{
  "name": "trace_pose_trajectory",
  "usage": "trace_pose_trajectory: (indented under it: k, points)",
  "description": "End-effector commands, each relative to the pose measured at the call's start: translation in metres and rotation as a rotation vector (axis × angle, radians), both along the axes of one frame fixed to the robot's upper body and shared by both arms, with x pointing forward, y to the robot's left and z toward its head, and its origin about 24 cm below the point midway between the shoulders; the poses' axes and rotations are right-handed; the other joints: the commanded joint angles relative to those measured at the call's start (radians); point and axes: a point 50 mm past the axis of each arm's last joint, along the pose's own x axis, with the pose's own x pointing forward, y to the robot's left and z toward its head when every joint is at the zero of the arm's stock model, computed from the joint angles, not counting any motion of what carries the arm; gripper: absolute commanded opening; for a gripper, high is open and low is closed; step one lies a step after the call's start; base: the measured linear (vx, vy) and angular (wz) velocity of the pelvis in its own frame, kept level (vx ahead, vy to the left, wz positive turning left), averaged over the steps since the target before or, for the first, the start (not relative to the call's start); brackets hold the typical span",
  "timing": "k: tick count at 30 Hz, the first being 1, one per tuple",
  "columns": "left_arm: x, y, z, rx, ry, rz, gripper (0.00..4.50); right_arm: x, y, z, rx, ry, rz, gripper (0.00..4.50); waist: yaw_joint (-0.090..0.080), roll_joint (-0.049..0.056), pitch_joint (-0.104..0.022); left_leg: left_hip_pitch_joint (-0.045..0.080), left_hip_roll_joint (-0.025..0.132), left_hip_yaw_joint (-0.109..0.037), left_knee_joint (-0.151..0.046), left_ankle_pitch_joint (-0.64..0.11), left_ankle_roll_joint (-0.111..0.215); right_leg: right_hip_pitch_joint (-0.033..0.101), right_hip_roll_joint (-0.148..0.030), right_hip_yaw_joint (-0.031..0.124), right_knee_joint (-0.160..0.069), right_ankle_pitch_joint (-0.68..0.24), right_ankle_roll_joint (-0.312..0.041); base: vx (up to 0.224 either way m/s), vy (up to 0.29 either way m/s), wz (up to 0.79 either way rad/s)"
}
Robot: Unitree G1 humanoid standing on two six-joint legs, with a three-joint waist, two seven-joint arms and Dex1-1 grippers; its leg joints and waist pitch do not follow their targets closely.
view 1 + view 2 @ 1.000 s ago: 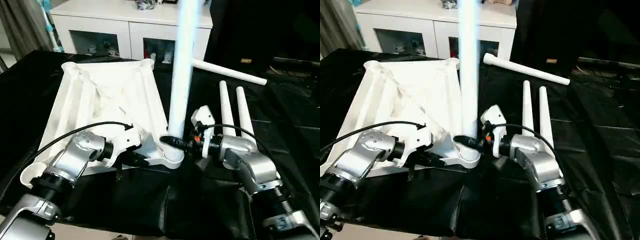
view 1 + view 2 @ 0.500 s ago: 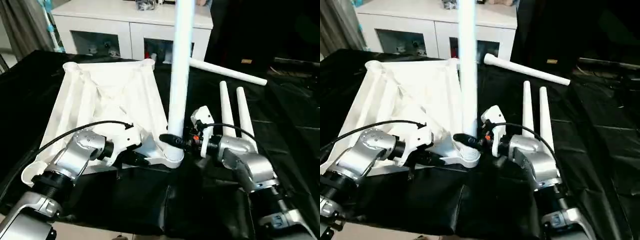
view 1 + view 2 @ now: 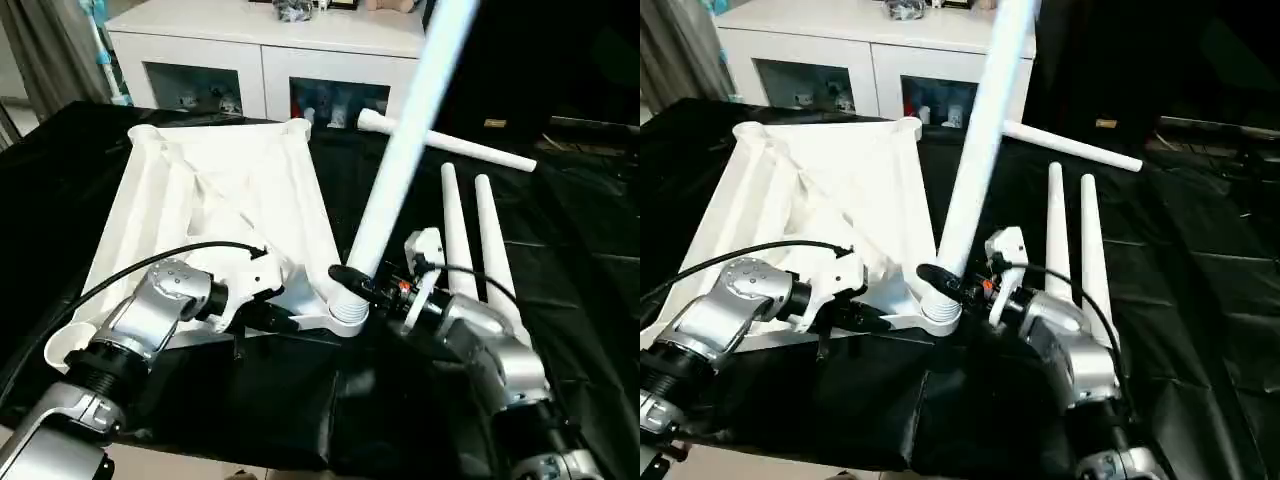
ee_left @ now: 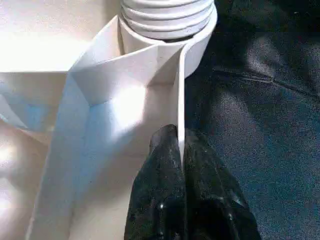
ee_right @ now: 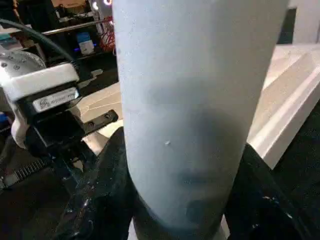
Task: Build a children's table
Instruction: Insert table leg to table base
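The children's table's white tabletop (image 3: 215, 195) lies upside down on black cloth, ribbed underside up. My left gripper (image 3: 275, 320) is shut on the thin rim wall (image 4: 181, 95) beside the near right corner socket (image 3: 348, 314). One white leg (image 3: 405, 160) has its threaded end (image 4: 167, 15) in that socket and leans up to the right. My right gripper (image 3: 356, 284) is shut on the leg just above the socket. In the right wrist view the leg (image 5: 190, 100) stands between the black fingers (image 5: 100, 190).
Two more legs (image 3: 470, 235) lie side by side on the cloth to the right of the tabletop. Another leg (image 3: 450, 148) lies across behind them. A white cabinet (image 3: 260, 45) with glass doors stands at the back.
The held leg has tipped from upright to leaning right, with its foot still at the corner socket. My right arm has turned with it. The left gripper has kept its hold.
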Motion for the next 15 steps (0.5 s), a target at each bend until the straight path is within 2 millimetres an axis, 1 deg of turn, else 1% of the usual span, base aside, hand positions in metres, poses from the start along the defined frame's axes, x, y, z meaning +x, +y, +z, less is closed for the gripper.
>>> trace_pose_trajectory:
  k: [1, 3, 4, 6, 7, 12, 15]
  points:
    - [0.004, 0.01, 0.001, 0.019, -0.006, 0.061, 0.0, -0.007, -0.009, -0.023, -0.12, 0.047, -0.041, 1.86, 0.0, 0.01, -0.046, 0.011, 0.064, -0.031, -0.098, -0.341, -0.028, 0.027, -0.085, 0.052, -0.105, -0.419, -0.18, 0.0, 0.0, 0.0]
    - [0.005, 0.01, 0.001, 0.017, -0.007, 0.066, 0.0, -0.008, -0.008, -0.023, -0.14, 0.008, -0.043, 1.86, -0.001, 0.009, -0.046, 0.01, 0.065, -0.032, -0.1, -0.345, -0.028, 0.026, -0.085, 0.052, -0.105, -0.421, -0.179, 0.0, 0.0, 0.0]
    - [0.005, 0.01, 0.001, 0.017, -0.007, 0.066, 0.0, -0.008, -0.008, -0.023, -0.133, 0.006, -0.048, 1.86, -0.002, 0.008, -0.045, 0.011, 0.064, -0.032, -0.1, -0.348, -0.025, 0.026, -0.084, 0.052, -0.106, -0.423, -0.178, 0.0, 0.0, 0.0]
    - [0.005, 0.01, 0.001, 0.015, -0.008, 0.067, 0.0, -0.008, -0.007, -0.022, -0.116, 0.008, -0.054, 1.86, -0.003, 0.009, -0.045, 0.011, 0.064, -0.031, -0.101, -0.349, -0.022, 0.025, -0.083, 0.053, -0.107, -0.424, -0.178, 0.0, 0.0, 0.0]
    - [0.004, 0.01, 0.001, 0.015, -0.007, 0.066, 0.0, -0.009, -0.007, -0.023, -0.126, 0.01, -0.047, 1.86, -0.003, 0.008, -0.044, 0.011, 0.064, -0.032, -0.102, -0.351, -0.021, 0.025, -0.083, 0.053, -0.107, -0.426, -0.178, 0.0, 0.0, 0.0]
    - [0.003, 0.01, 0.0, 0.021, -0.005, 0.063, 0.0, -0.009, -0.001, -0.028, -0.178, 0.064, 0.001, 1.86, -0.003, 0.008, -0.043, 0.011, 0.064, -0.032, -0.103, -0.354, -0.02, 0.024, -0.083, 0.054, -0.107, -0.43, -0.178, 0.0, 0.0, 0.0]
    - [0.003, 0.011, 0.0, 0.024, -0.008, 0.061, 0.0, -0.007, 0.001, -0.031, -0.219, 0.107, 0.037, 1.86, -0.004, 0.007, -0.042, 0.01, 0.064, -0.035, -0.105, -0.366, -0.022, 0.025, -0.084, 0.053, -0.11, -0.465, -0.166, 0.0, 0.0, 0.0]
